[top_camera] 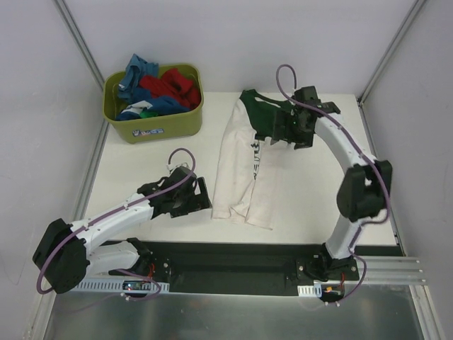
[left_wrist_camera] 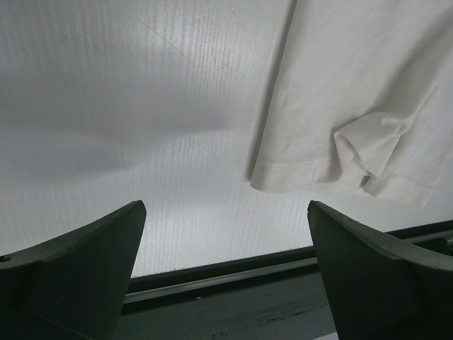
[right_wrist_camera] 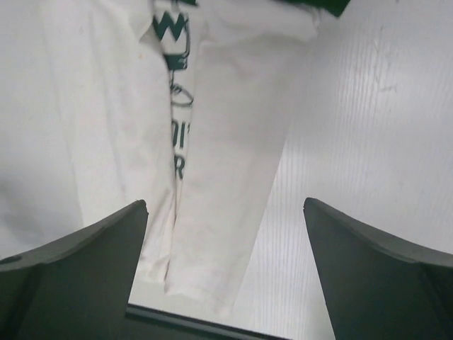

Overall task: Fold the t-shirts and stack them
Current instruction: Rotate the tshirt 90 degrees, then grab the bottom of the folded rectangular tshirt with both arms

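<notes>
A cream t-shirt (top_camera: 244, 173) with dark green sleeves and collar lies on the table, folded lengthwise into a long strip, hem toward me. Its hem corner shows in the left wrist view (left_wrist_camera: 354, 106), and its body with dark print shows in the right wrist view (right_wrist_camera: 212, 142). My left gripper (top_camera: 202, 202) is open and empty, just left of the hem. My right gripper (top_camera: 283, 134) is open and empty above the green sleeve at the shirt's far end. Blue, red and green t-shirts (top_camera: 159, 88) lie piled in the tub.
An olive-green plastic tub (top_camera: 152, 124) stands at the table's far left. A black rail (top_camera: 233, 255) runs along the near edge. White walls close in the table on the left, right and back.
</notes>
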Controlling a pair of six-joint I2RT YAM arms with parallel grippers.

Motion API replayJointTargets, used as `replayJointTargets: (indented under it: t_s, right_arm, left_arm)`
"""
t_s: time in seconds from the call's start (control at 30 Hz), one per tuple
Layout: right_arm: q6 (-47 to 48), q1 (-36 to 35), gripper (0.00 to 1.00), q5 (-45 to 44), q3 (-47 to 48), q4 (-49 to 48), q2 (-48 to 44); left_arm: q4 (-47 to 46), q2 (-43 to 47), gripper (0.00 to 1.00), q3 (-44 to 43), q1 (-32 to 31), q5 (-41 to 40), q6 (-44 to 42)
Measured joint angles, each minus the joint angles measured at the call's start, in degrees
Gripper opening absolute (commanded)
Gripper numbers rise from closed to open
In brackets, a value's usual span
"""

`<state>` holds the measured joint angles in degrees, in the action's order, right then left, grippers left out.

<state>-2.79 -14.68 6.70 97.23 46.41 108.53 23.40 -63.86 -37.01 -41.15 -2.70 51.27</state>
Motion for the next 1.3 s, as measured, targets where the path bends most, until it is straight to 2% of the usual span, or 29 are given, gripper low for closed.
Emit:
replayJointTargets:
  t_s: [0.17,0.3,0.37,0.53,0.67,0.77,0.8,0.87,0.97,1.0,1.1,1.13,1.3]
  right_arm:
    - [-2.9,-2.0,0.97,-2.6,-20.1,-6.7,-25.2]
    - [-6.4,-2.5,0.97,-3.3,-35.1,-10.7,-38.7]
    - [-8.4,-2.6,0.97,-3.0,-42.8,-11.4,-43.3]
    - [-12.4,-5.6,0.97,-0.5,-53.5,-11.7,-46.9]
    - [-16.7,-11.2,0.98,0.8,-57.8,-12.4,-48.7]
    - [-20.7,-15.3,0.99,1.1,-60.7,-13.7,-49.8]
    - [-22.0,-16.5,0.99,1.0,-61.6,-14.1,-49.9]
    - [-24.7,-19.2,0.97,0.8,-63.3,-14.8,-50.0]
    - [-28.2,-22.6,0.93,0.6,-65.3,-16.0,-49.6]
    - [-29.2,-23.6,0.91,0.5,-65.6,-16.4,-49.0]
    - [-32.0,-27.0,0.8,-0.2,-65.6,-18.0,-45.9]
    - [-32.8,-28.2,0.73,-0.5,-65.6,-18.4,-44.8]
    - [-36.3,-31.9,0.63,-2.4,-65.6,-19.3,-40.7]
  left_arm:
    - [-1.6,0.9,0.99,2.1,0.0,1.4,-0.5]
    - [-3.4,1.6,0.99,3.7,0.0,3.3,-1.2]
    - [-5.1,1.6,0.96,4.5,0.0,4.9,-1.4]
    - [-8.9,-1.0,0.82,5.0,0.8,9.0,-2.6]
    - [-12.8,-5.4,0.63,5.0,0.7,12.2,-3.0]
    - [-14.5,-9.1,0.54,5.0,0.7,13.5,-3.4]
    - [-14.8,-10.3,0.48,4.9,0.7,13.9,-3.5]
    - [-15.6,-12.1,0.41,4.3,0.7,14.7,-3.6]
    - [-16.7,-14.4,0.14,3.3,0.7,14.9,-3.8]
    - [-17.0,-15.2,0.0,3.2,0.7,15.0,-3.9]
    - [-17.2,-16.4,0.0,3.1,0.8,16.0,-4.0]
    - [-17.2,-16.4,0.0,3.1,0.7,16.1,-4.1]
    - [-17.9,-14.4,0.0,5.0,0.7,16.1,-3.8]
